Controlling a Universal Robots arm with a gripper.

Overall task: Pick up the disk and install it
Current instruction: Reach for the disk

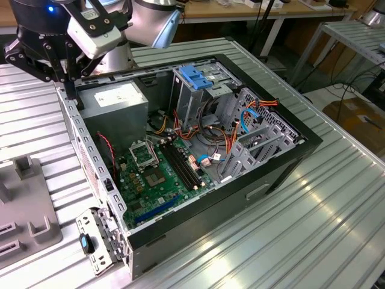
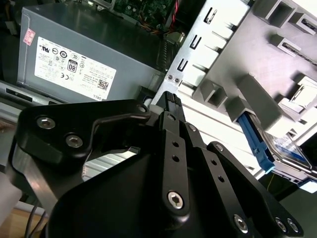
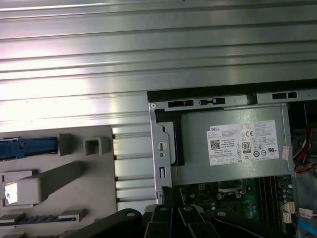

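Above the rear corner of an open computer case (image 1: 283, 165), near its grey power supply (image 1: 117, 102), the arm's black fingers (image 2: 171, 101) look closed together and hold nothing. The disk (image 2: 253, 141), silver with a blue rail, lies apart from them in a slotted grey holder (image 1: 36, 208) on the ribbed tabletop (image 1: 313, 229), probably to keep it at a fixed spot for pickup. The case lies open side up, likely for access from above.

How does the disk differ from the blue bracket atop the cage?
The disk lies in the grey fixture outside the case; the blue bracket sits atop the cage inside it. The disk shows a narrow blue rail; the bracket is a broad slotted plate. Only the bracket is bright blue all over.
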